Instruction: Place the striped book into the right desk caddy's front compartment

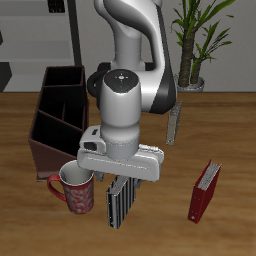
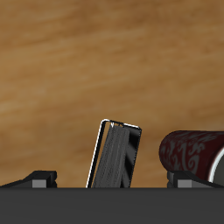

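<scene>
- The striped book [image 1: 119, 202] stands upright on the counter [image 1: 230, 120], close to the front edge, with its long axis vertical and its top right under the gripper [image 1: 122, 180].
- In the wrist view the striped book [image 2: 115, 156] shows between the two finger bodies, so the gripper [image 2: 112, 179] seems to be around its upper end. The fingers themselves are wide apart, with a gap on each side of the book, so the gripper is still released.
- The mug [image 1: 75, 187] stands just beside the book, on the side toward the right desk caddy [image 1: 55, 118]. It lies almost on the straight way between them.
- The caddy is farther back on the counter, well apart from the book, and its compartments are open upward.
- My judgement: the next move is to lower the open gripper further around the book and close on it, before a lift high enough to pass over the mug and over the caddy wall, then a descent into the front compartment.
- The red book [image 1: 205, 190] stands on the opposite side, well apart, and there is free counter around it.
</scene>
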You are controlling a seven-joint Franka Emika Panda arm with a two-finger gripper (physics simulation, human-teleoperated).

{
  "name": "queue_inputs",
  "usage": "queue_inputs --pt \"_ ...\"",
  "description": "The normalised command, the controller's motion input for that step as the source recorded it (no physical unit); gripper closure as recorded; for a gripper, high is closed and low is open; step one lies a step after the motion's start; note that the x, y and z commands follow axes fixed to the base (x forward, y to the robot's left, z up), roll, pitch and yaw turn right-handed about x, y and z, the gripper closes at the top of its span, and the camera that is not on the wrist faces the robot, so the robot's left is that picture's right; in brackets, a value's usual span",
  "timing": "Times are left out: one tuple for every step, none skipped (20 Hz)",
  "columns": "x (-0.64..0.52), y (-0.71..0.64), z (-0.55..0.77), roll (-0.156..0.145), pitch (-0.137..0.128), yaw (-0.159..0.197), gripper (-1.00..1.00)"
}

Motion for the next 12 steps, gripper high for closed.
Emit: queue_inputs --pt "-0.04 0.10 0.00 0.000 0.000 0.000 -1.00" --pt "0.00 0.07 -0.13 0.021 0.011 0.016 -1.00" --pt "0.01 -0.07 -0.16 -0.021 -0.011 0.007 -1.00" --pt "0.10 0.11 -0.28 0.145 0.091 -0.068 -1.00" --pt "0.02 -0.06 -0.22 -0.037 0.046 -0.001 -1.00" --pt "0.05 -0.08 -0.20 -0.048 0.028 0.085 -1.00" --pt "0.07 -0.08 -0.23 -0.046 0.065 -0.064 -1.00" --pt "0.03 -0.06 -0.12 -0.002 0.025 -0.016 1.00" --pt "0.00 -0.07 -0.19 -0.015 0.014 0.054 1.00" --pt "0.03 -0.18 -0.19 -0.049 0.046 -0.013 1.00" --pt "0.01 -0.13 -0.15 -0.007 0.029 -0.024 1.00" --pt "0.00 -0.03 -0.12 0.011 0.027 0.025 1.00"
